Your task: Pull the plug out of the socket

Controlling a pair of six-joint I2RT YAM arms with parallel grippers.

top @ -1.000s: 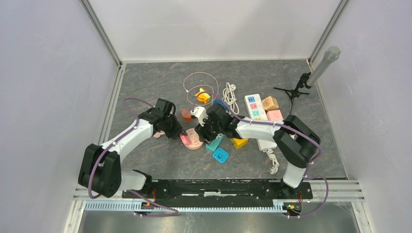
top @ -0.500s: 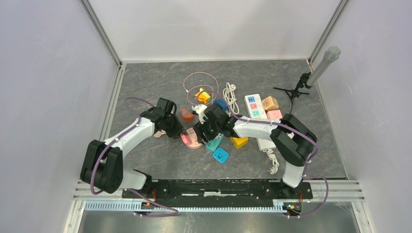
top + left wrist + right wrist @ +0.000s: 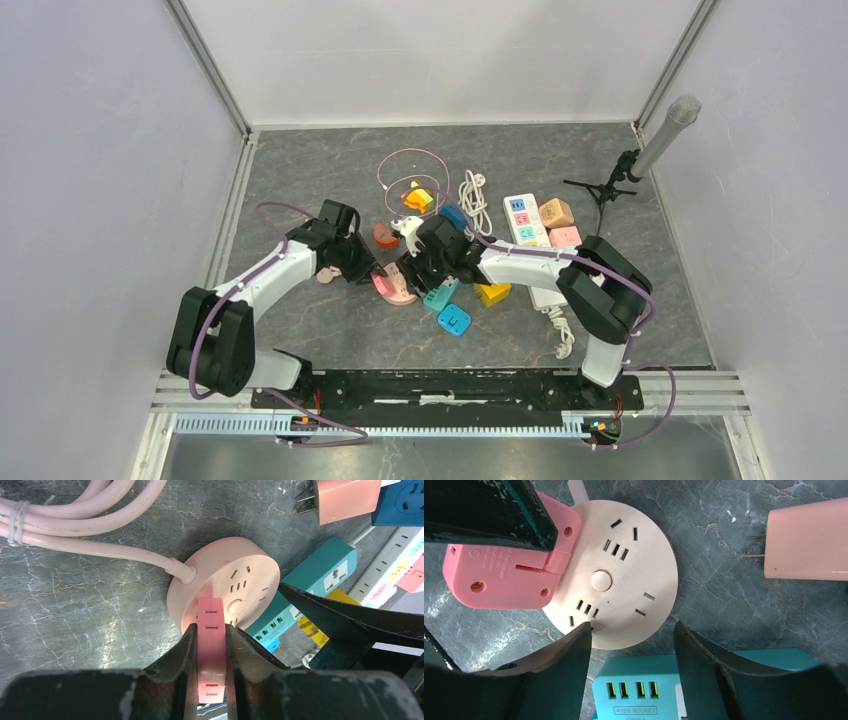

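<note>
Top: I see left hand (image 3: 380, 272) and right hand (image 3: 411, 269) meeting over round socket (image 3: 397, 291) on table (image 3: 300, 170).
Left wrist: left hand clamps pink plug (image 3: 211, 655) edge-on at socket rim. I can't tell if prongs are seated; I judge pull unfinished.
Right wrist: right hand wide, straddling socket's near edge, gripping nothing. No containers seen.
</note>
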